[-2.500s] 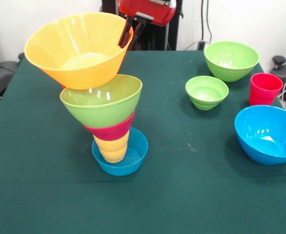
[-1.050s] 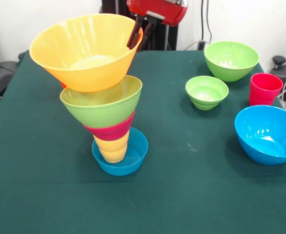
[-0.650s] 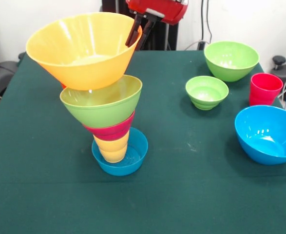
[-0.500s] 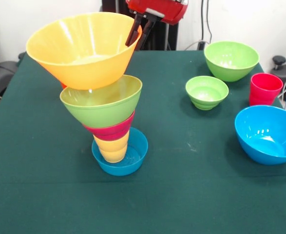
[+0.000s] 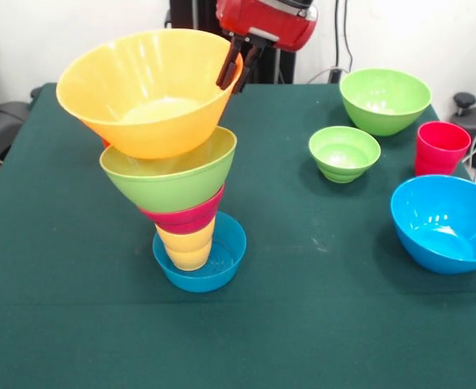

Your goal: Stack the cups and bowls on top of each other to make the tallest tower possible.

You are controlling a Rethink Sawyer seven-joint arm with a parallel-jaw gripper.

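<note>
Orange and very wide, the top bowl (image 5: 144, 93) is pinched at its right rim by the gripper (image 5: 236, 66), one finger inside the wall and one outside, closed on the plastic. It sits tilted over the tower (image 5: 181, 194), its base at or just inside the mouth of the big green bowl (image 5: 169, 174); whether it rests there cannot be told. Below come a small red bowl (image 5: 185, 217), a yellow ribbed cup (image 5: 187, 245) and a small blue bowl (image 5: 209, 267) at the base. The placing step appears to be in hand. The next move likely calls for levelling the orange bowl, centring it, then opening cleanly, since the column leans and could tip. Well apart on the green cloth wait another big green bowl (image 5: 385, 99), a small green bowl (image 5: 344, 152), a red cup (image 5: 441, 147) and a big blue bowl (image 5: 444, 223).
</note>
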